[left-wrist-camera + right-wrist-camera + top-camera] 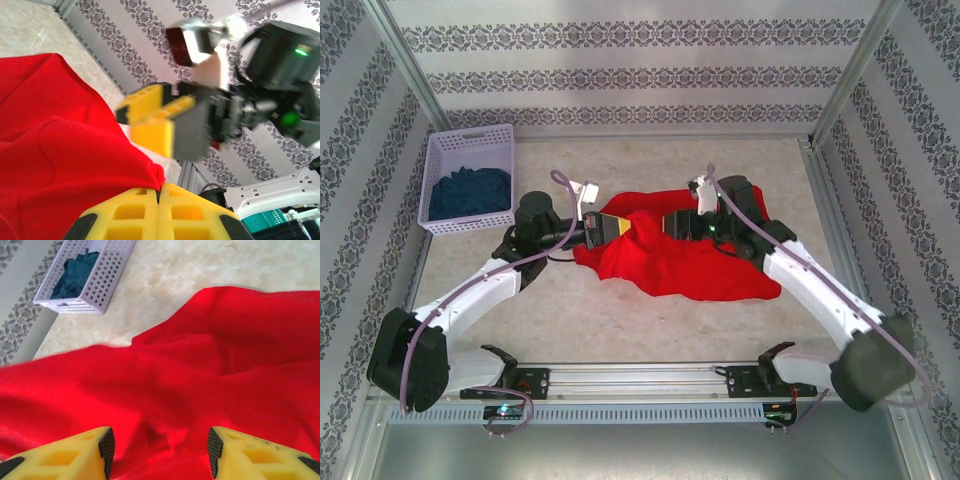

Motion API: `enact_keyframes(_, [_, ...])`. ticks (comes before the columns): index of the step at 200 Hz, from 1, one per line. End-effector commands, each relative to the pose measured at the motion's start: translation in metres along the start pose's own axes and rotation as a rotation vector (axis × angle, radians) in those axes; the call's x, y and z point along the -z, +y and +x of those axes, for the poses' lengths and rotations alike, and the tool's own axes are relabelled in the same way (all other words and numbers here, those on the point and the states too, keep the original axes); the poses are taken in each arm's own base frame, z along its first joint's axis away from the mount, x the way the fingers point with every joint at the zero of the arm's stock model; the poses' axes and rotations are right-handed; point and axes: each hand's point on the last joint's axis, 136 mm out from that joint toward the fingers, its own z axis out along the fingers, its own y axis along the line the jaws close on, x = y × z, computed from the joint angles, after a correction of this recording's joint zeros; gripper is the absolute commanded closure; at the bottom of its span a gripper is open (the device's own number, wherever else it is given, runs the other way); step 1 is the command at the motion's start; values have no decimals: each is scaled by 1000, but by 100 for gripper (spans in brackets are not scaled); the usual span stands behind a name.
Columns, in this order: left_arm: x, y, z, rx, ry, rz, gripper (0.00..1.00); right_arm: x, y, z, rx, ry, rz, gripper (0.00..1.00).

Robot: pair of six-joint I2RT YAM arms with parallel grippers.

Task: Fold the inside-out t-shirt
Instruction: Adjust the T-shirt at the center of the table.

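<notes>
Yellow fingers of the left tool [160, 190] pinch an edge of the inside-out t-shirt [670, 262]; the right tool [159, 446] hovers spread above it. The shirt lies crumpled in the middle of the desk [620, 330] — I judge no fold made yet. A basket [470, 222] with dark blue cloth [470, 192] stands far left, well apart — nothing blocks.

Noted at far left of table [620, 320]: pale perforated basket [475, 131], upright, close against left wall. Found inside: dark blue cloth [470, 192], bunched, lying below rim. Table surface recorded as pale marbled beige. Walls papered white with grey ornamental bands [620, 70], rear and both sides. Metal rail [640, 378] fixed along near table edge
</notes>
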Motion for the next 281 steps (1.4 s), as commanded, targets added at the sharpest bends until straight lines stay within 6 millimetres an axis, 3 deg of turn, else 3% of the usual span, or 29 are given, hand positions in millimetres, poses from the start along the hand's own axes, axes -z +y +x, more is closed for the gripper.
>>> enact_keyframes(1, [2, -7, -9, 5, -25, 12, 100, 22, 16, 13, 215, -57, 61, 44])
enact_keyframes(20, [2, -4, -6, 18, -24, 5, 100, 12, 34, 29, 253, -78, 22, 48])
enact_keyframes(44, [3, -6, -4, 18, -19, 2, 100, -11, 51, 32, 270, -90, -33, 51])
enact_keyframes(132, [9, -4, 4, -10, 2, -30, 100, -52, 46, 11, 302, -104, -17, 56])
enact_keyframes(187, [9, 3, 9, -16, 12, -61, 100, -44, 44, 6, 277, -104, -134, 59])
enact_keyframes(228, [9, 0, 5, -21, 7, -53, 100, -62, 47, 16, 276, -71, -174, 60])
enact_keyframes(239, [10, -1, 4, -27, 7, -58, 100, -66, 51, 15, 269, -77, -202, 66])
enact_keyframes(259, [17, 10, 1, -43, -23, -146, 100, -60, 65, 7, 257, -67, -280, 100])
enact_keyframes(281, [47, 62, -4, -43, -87, -498, 100, -19, 82, -4, 139, -49, -475, 100])
